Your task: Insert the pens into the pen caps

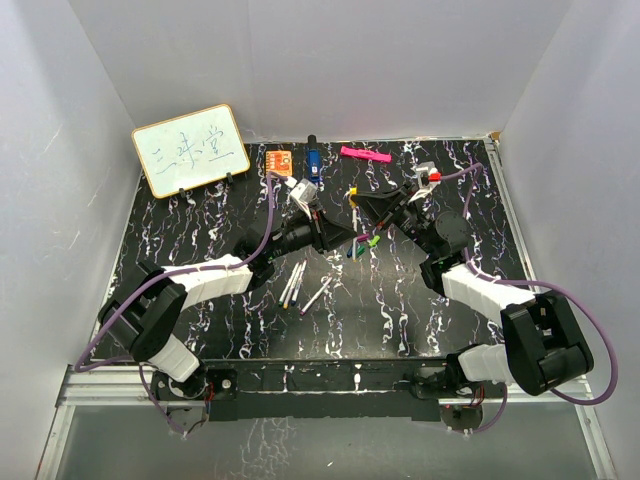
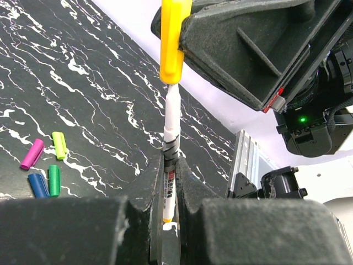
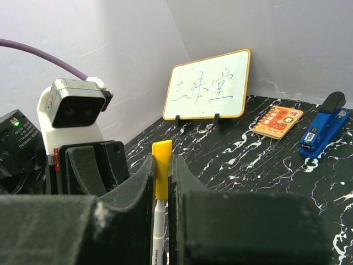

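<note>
My left gripper (image 2: 171, 165) is shut on a white-barrelled pen (image 2: 170, 185) and holds it off the table, tip up. My right gripper (image 3: 161, 165) is shut on a yellow pen cap (image 3: 161, 174). The cap sits over the tip of that pen (image 3: 159, 232). In the left wrist view the yellow cap (image 2: 174, 38) is on the pen's top end. In the top view the two grippers (image 1: 343, 235) (image 1: 368, 203) meet mid-table at the yellow cap (image 1: 353, 195). Four more pens (image 1: 295, 282) lie on the table. A purple cap (image 2: 32, 153), lime cap (image 2: 59, 144), green cap (image 2: 54, 180) and blue cap (image 2: 37, 185) lie loose.
A whiteboard (image 1: 190, 148) stands at the back left. An orange notepad (image 1: 278, 160), a blue stapler (image 1: 313, 160) and a thick pink marker (image 1: 363, 155) lie along the back edge. White walls enclose the black marbled table (image 1: 180, 235).
</note>
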Controlling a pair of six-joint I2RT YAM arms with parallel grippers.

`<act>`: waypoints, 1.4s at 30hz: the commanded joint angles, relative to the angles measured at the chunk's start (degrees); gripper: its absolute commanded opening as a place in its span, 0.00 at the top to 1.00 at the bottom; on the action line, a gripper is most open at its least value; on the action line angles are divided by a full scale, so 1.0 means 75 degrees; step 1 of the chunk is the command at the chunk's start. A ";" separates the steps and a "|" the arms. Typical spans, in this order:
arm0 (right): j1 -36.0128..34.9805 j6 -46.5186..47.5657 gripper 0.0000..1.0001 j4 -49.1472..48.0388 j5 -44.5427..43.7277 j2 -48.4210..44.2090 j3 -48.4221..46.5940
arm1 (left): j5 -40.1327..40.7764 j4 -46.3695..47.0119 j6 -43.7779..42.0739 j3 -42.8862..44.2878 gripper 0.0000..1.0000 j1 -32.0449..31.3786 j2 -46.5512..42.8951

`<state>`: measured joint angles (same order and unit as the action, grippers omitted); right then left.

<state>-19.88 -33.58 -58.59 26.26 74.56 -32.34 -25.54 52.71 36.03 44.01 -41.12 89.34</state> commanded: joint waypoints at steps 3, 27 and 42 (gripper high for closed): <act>-0.0056 -0.0054 1.00 -0.0414 -0.0061 -0.0273 0.0054 | 0.0074 0.0302 -0.0085 -0.0026 1.00 -0.0055 -0.0224; -0.0155 0.0036 1.00 -0.0098 0.0036 -0.0160 0.0193 | 0.0178 0.0346 -0.0352 0.0229 1.00 -0.0048 -0.0534; -0.0500 0.0338 1.00 0.0921 0.0175 0.0136 0.0108 | 0.0507 0.0972 -0.0631 0.0359 1.00 -0.0047 -0.0659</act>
<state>-22.04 -32.60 -56.64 26.15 74.06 -30.96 -22.22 52.66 33.28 44.03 -41.10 87.92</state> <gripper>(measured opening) 0.064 0.050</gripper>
